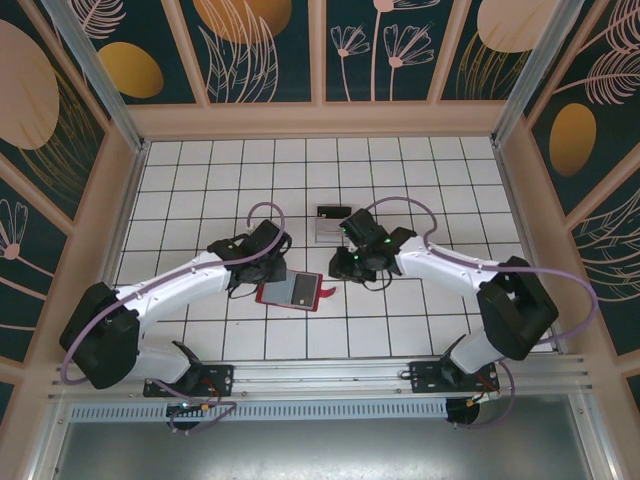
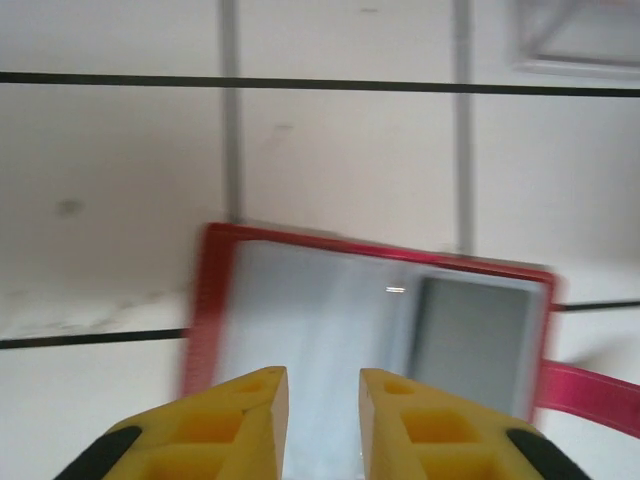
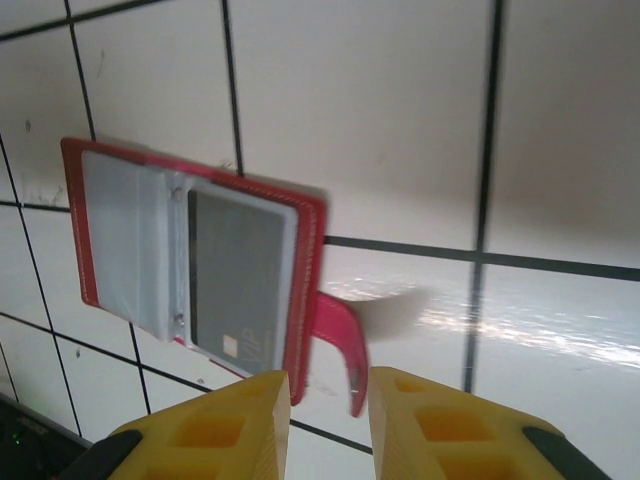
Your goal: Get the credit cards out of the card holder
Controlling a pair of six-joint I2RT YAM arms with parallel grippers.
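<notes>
So on the white tiled surface (image 1: 400,170), the flat red fold-open card holder (image 1: 290,291) lies opened out, grey inside face up, between the two arms. The left pincer (image 2: 323,400) hangs over its left side, yellow fingers only slightly spread and pinching nothing. The right pincer (image 3: 328,410) is the same, narrowly spread and empty, just beside the tab end. My take on doing this step well: one side should pin the case's spine or far flap down while the other catches the exposed short edge of a card and slides it flat along the pocket. Lifting upward would probably drag the whole case with it. As for contents, the clear sleeve next to the tab has a thin dark rectangular card (image 3: 235,270) tucked in. The other sleeve looks pale, and I can't tell if there's a card in it. The little red strap tab (image 3: 340,335) sticks out loose on the tiles.
</notes>
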